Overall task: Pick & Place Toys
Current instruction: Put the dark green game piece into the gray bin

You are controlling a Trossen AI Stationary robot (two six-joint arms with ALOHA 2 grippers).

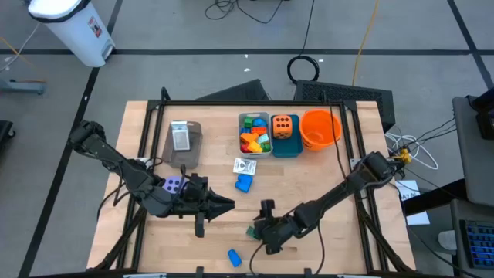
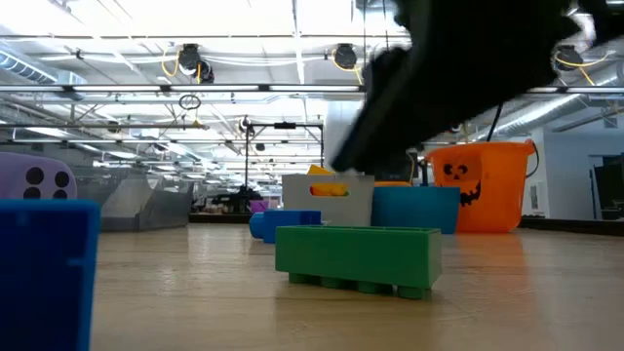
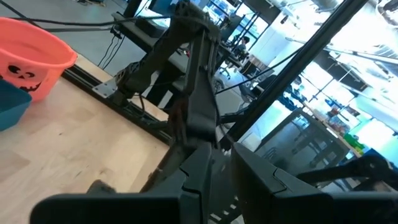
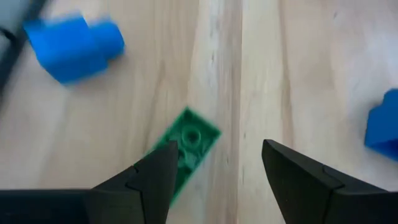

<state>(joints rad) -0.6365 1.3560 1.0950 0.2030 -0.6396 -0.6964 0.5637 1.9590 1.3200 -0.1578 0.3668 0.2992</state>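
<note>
Right gripper, jaws apart, hangs over a green brick lying off-centre; it should centre before closing.

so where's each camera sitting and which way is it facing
High view: overhead, straight down on the table; both arms show.
Low view: at tabletop height, level across at the green brick; a dark arm hangs above.
Left wrist view: on the left arm, facing the right arm and orange bucket.
Right wrist view: looking down past the open right tool at the green brick, as in the low view.
</note>
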